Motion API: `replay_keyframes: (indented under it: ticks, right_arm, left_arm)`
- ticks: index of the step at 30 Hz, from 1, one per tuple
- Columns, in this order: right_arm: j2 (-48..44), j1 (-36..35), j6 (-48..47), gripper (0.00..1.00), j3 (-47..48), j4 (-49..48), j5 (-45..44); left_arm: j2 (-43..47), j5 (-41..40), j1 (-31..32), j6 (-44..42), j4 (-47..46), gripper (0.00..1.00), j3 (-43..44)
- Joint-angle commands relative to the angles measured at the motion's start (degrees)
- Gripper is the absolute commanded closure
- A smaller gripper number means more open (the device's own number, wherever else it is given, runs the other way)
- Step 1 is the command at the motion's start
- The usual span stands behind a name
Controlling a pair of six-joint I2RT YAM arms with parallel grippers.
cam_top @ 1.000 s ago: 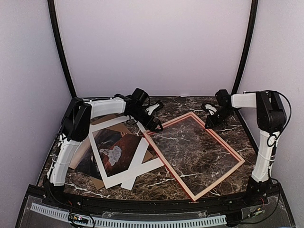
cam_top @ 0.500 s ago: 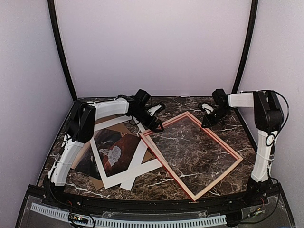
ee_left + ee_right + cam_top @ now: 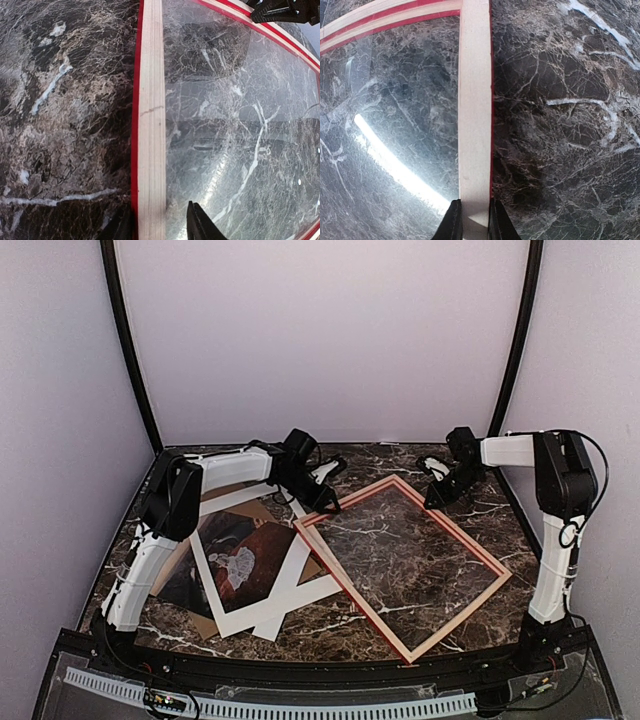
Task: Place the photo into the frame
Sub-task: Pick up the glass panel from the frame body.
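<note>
The frame (image 3: 351,591) lies flat on the marble table, red outside with pale wood rails, and the marble shows through its pane. My left gripper (image 3: 322,502) straddles the frame's left rail (image 3: 151,125) near the far-left corner. It (image 3: 157,220) is open: one finger is at the red edge and the other stands off the rail's inner side. My right gripper (image 3: 437,495) is shut on the frame's right rail (image 3: 475,125), fingers pressed to both sides (image 3: 474,210). The photo (image 3: 245,560) lies at the left, partly under a white mat.
The white mat (image 3: 290,595) with its cutout lies askew over the photo. A brown backing board (image 3: 205,625) sticks out beneath them. The enclosure's walls rise close behind and beside the table. My right gripper's black fingers (image 3: 280,10) show at the frame's far rail.
My left gripper's jaws have narrowed around the frame's left rail. The frame and my right gripper have shifted slightly to the left.
</note>
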State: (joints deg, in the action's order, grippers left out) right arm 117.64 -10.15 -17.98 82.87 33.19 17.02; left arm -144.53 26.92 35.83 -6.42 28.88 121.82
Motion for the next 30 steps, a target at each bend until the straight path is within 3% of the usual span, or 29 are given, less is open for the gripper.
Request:
replay_keyframes:
  ticks: [1,11,18,24,30]
  right_arm:
    - [0.62,-0.75,0.05,0.97,-0.15,-1.57,2.52]
    - [-0.09,-0.66,0.02,0.97,-1.17,-1.48,1.45]
    - [-0.40,-0.59,0.65,0.96,-1.33,-1.75,1.49]
    - [-0.66,-0.31,2.14,0.87,-0.96,-2.04,1.77]
    - [-2.41,1.00,5.06,0.72,-1.51,-3.37,4.83]
  left_arm:
    - [-0.62,0.96,-0.45,1.28,1.18,0.65,0.66]
    - [0.33,4.58,-1.91,4.04,-0.10,0.75,-0.20]
    - [0.60,4.80,-2.41,4.54,0.19,0.90,-0.92]
    - [1.25,5.60,-3.16,5.15,0.61,1.00,-1.31]
    - [2.54,6.72,-3.49,5.21,1.89,1.00,-1.05]
